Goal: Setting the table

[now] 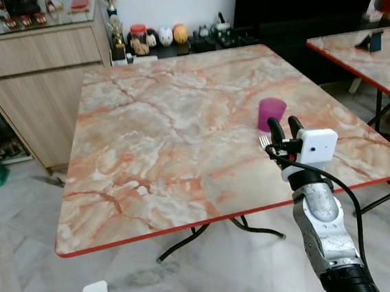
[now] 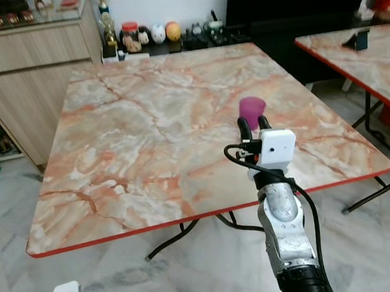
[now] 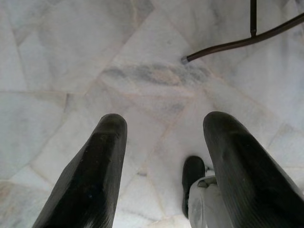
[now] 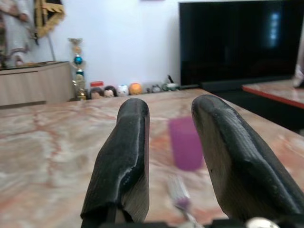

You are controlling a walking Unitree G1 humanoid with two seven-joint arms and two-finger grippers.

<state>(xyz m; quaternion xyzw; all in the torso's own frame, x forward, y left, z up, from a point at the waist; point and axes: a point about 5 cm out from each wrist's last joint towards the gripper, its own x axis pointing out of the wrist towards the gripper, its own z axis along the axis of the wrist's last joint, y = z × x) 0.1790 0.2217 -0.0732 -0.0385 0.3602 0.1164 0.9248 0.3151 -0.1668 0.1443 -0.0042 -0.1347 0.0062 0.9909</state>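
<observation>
We judge the setting barely begun. On the marble bench point(image 1: 180, 133) we see one purple cup point(image 1: 271, 113), upright, toward the right edge and nearer the front than the back. Just in front of it a fork point(image 4: 179, 195) shows between our right pincer's point(image 1: 285, 132) fingers, its tines point(image 1: 264, 141) pointing toward the cup. The wrist view blurs it, so we cannot tell whether it already lies on the bench or hangs just above it.

The right pincer hovers over the front right part of the bench, just short of the cup. Its fingers stand spread, with a plain gap between them, and the fork's handle runs back under the wrist where we lose it; we cannot say whether anything still holds it.

Our left pincer point(image 3: 166, 166) hangs low over the floor near the front left corner, fingers spread, holding nothing, idle.

So we count a cup placed and a fork at or near its spot beside it. No plate, knife or spoon shows on the bench, and we take those to be still to fetch. The second bench point(image 1: 373, 60) to the right carries a small dark item we cannot identify.
</observation>
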